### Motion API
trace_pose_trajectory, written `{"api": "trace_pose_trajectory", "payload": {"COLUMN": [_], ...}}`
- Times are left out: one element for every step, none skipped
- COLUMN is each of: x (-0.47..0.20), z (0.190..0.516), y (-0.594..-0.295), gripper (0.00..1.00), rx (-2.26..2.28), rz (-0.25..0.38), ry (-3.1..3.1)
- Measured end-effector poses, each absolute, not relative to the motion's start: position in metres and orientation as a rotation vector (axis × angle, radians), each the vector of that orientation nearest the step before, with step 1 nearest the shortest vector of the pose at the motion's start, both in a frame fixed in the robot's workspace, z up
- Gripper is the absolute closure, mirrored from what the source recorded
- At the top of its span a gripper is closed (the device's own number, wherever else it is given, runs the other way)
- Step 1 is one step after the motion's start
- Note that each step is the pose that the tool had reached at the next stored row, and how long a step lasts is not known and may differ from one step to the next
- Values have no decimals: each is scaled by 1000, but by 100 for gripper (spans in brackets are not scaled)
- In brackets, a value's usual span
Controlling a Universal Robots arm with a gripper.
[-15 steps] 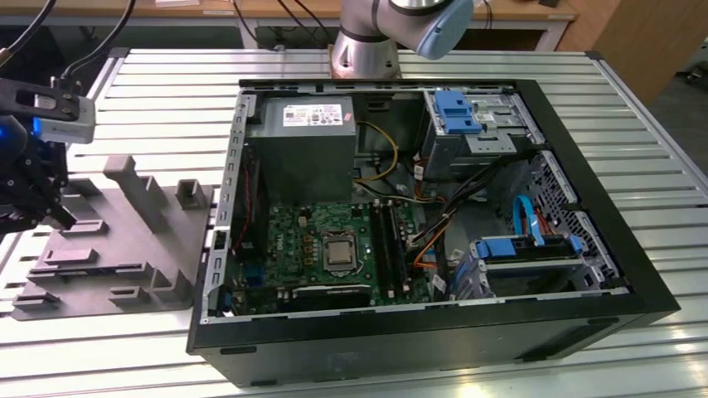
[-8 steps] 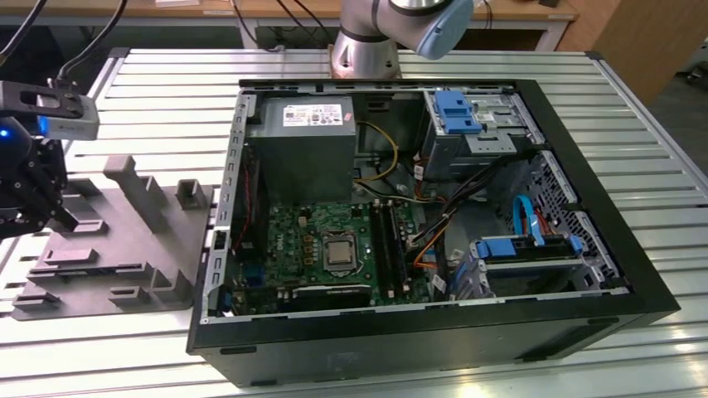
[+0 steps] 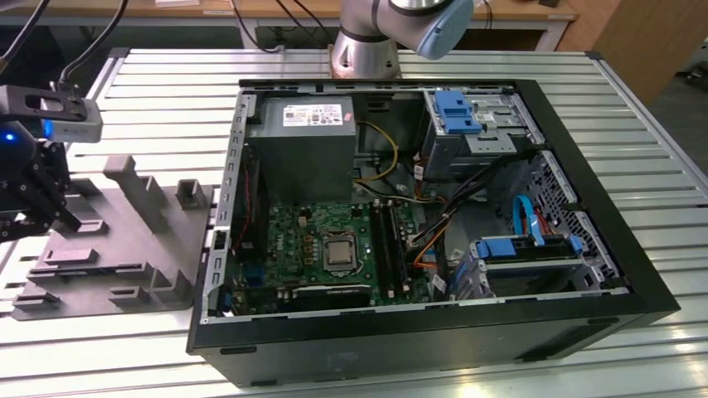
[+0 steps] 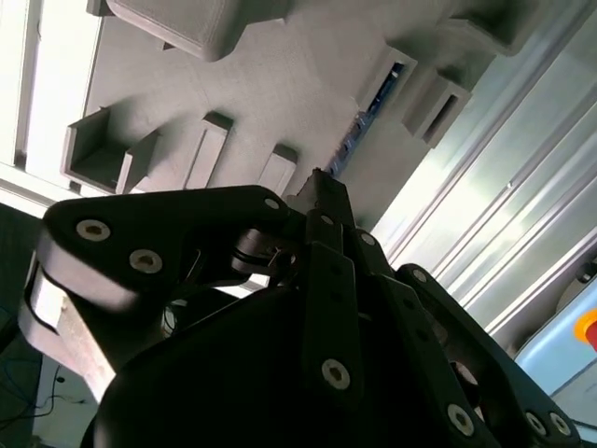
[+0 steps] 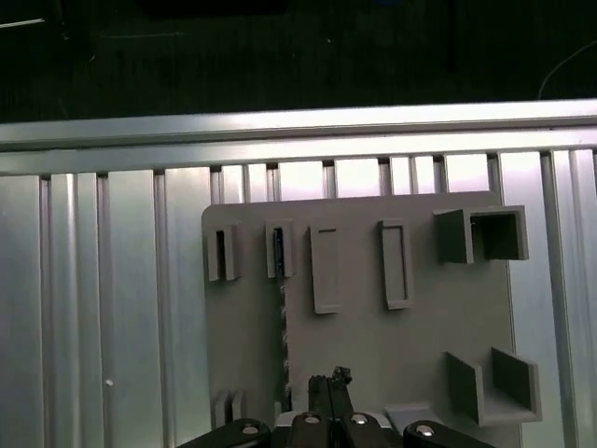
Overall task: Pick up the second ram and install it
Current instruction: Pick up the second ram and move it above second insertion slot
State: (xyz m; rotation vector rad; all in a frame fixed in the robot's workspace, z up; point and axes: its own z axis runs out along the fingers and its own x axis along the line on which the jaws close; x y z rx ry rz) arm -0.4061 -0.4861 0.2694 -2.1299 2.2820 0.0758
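The second ram (image 5: 281,317) stands on its edge in a narrow slot of the grey holder plate (image 5: 373,345). It shows as a thin blue strip (image 4: 357,133) in the second wrist view and a dark one in the first. My gripper (image 5: 328,385) hovers above the plate, just beside the strip and apart from it. Its black fingers (image 4: 322,191) are shut together with nothing between them. In the exterior view the gripper (image 3: 45,211) hangs over the plate (image 3: 122,249) at the view's left, beside the open computer case (image 3: 420,323). The green motherboard (image 3: 321,240) with its long black slots (image 3: 385,240) lies inside the case.
A grey power supply (image 3: 301,145) fills the case's back corner. Blue drive brackets (image 3: 456,112) and loose cables (image 3: 443,207) sit on the exterior view's right. The holder plate carries raised blocks (image 3: 133,186) and pockets (image 5: 485,233). All rests on a ribbed metal table (image 3: 166,91).
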Motion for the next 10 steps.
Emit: {"api": "trace_pose_trajectory", "payload": {"x": [-406, -406, -406, -407, -407, -407, -408, -408, -409, -411], "z": [269, 268, 268, 267, 267, 266, 265, 264, 263, 262], "y": [-486, -486, -487, -488, -488, -489, -489, -490, -490, -490], "gripper": [89, 89, 89, 89, 89, 89, 89, 89, 89, 89], "rx": [-2135, -2138, -2140, -2141, -2143, -2145, -2147, -2148, -2149, -2150], "rz": [76, 77, 77, 77, 77, 77, 77, 77, 77, 77], "ry": [2277, 2275, 2273, 2271, 2269, 2268, 2266, 2265, 2264, 2263]}}
